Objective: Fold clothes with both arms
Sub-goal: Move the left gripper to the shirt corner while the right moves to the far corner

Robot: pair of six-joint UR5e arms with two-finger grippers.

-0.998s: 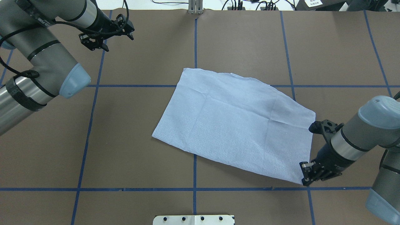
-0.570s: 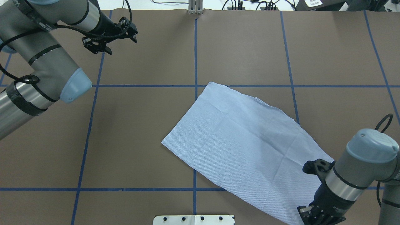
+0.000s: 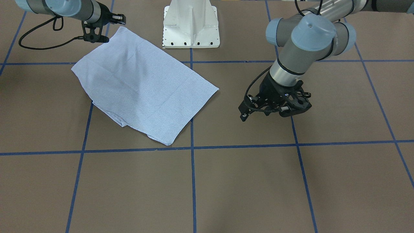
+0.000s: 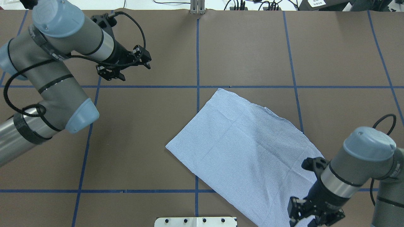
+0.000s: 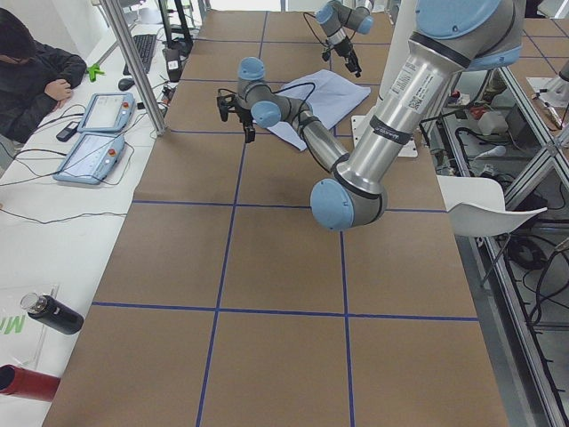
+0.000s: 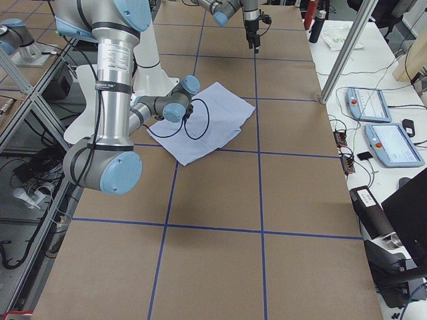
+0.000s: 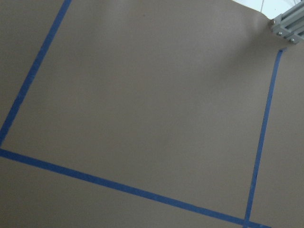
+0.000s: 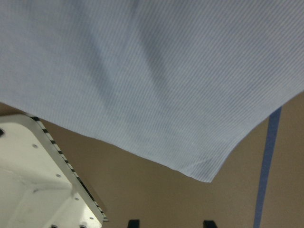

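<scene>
At the far left of the desk (image 4: 132, 151), the left claw (image 4: 132, 67) is being held above bare brown surface. Its jaws are standing wide apart with nothing between them, and only desk and blue tape lines (image 4: 142, 191) are being shown in its wrist view. It is being held well apart from the shirt.

Right of the centre line, the shirt (image 4: 246, 148) is being presented as a flat, compact panel, lying askew to the tape grid and running toward the near right. No sleeve, collar or button is being shown, and stacked edges are being glimpsed along its far edge in the front-facing view. From this the folding is being judged as largely done, with the sleeves seemingly tucked inside.

At the near right, the right claw (image 4: 299, 188) is being poised at the shirt's near-right corner, near the white pedestal base (image 4: 195, 221). Its jaws are being opened, and in its wrist view no cloth is being pinched between the tips. What is left is being judged as, at most, a last fold or a squaring of the bundle; which of the two cannot be told.
</scene>
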